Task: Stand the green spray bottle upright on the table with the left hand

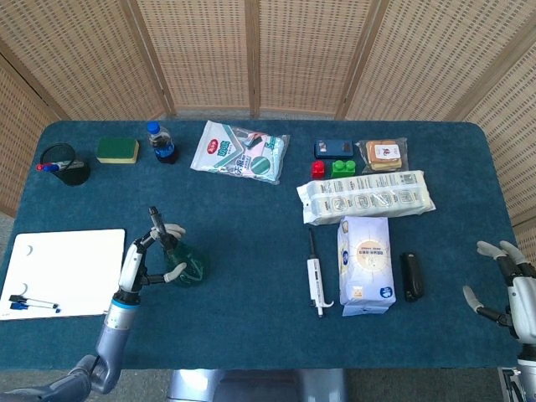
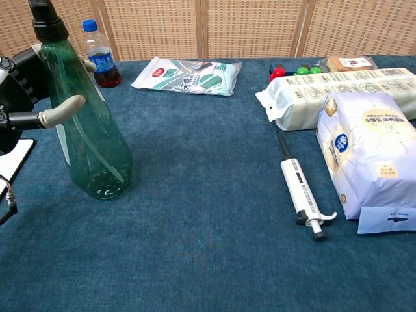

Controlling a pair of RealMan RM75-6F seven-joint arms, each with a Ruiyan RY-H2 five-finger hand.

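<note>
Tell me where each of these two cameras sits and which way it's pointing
Head view: high above the near edge, looking steeply down on the whole blue table; shows the left robot hand at the green spray bottle and the right robot hand at the right edge.
Chest view: low at the near edge, looking across the table toward the wicker screen; shows only the left robot hand.
Shared: bottle, left robot hand, pipette.

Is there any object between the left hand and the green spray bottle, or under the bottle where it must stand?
Nothing visible. The left hand already grips the translucent green plastic spray bottle, fingers directly on its body. The bottle leans slightly, its base on bare blue table cloth. The nearest thing, a white board, lies beside it, apart.
</note>
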